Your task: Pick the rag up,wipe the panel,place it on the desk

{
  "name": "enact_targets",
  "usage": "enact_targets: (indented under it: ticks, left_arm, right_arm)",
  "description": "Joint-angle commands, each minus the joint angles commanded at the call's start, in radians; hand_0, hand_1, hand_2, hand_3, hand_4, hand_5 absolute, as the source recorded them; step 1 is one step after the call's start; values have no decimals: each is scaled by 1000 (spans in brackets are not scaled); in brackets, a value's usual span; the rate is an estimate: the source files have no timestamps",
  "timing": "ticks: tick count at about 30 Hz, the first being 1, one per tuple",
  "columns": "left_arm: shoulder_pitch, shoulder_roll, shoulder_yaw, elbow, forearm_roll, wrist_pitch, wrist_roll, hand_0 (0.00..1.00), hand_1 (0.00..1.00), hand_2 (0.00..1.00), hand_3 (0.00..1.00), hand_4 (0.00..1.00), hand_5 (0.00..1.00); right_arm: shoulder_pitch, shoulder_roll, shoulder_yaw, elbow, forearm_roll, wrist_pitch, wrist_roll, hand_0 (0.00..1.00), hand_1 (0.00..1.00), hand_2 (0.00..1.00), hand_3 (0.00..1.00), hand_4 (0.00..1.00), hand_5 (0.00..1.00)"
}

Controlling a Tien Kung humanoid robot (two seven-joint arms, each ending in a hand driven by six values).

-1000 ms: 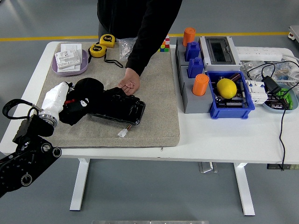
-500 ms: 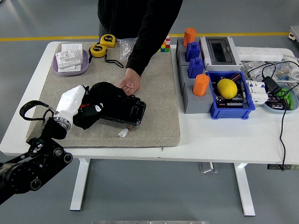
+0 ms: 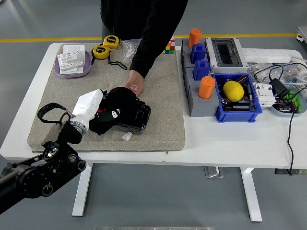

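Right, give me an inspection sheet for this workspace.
Surface: white table with a grey mat.
Job's things: black rag bunched over the glossy black panel.
Clutter: tape measures, purple tray, blue bin holding a yellow ball, orange cups.
Hands: left hand on the rag; right not seen; a person's hand steadies the panel's far edge.
Cables: black cable at right.
Surroundings: grey floor, yellow line.

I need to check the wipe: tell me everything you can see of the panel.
The panel is a black, glossy, flat rectangular piece lying on the grey mat. A black rag under the robot's left hand covers its left part. A person's hand rests at its far edge. A white connector on thin wires trails from its near edge.
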Motion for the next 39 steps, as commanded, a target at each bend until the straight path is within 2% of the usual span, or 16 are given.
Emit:
enact_targets:
  ticks: [23,39]
  left_arm:
    - [-51,-43,130,-47,48,-7,70,262,146,331,413,382,2]
    - [-60,-49,142,-89,75,-10,106,253,146,332,414,383,2]
  right_arm:
    - [4,-1,-6,-8,10,5,0,741,702,703,612,998,530]
    - [6,1,-27,-9,29,6,1,742,702,702,613,998,530]
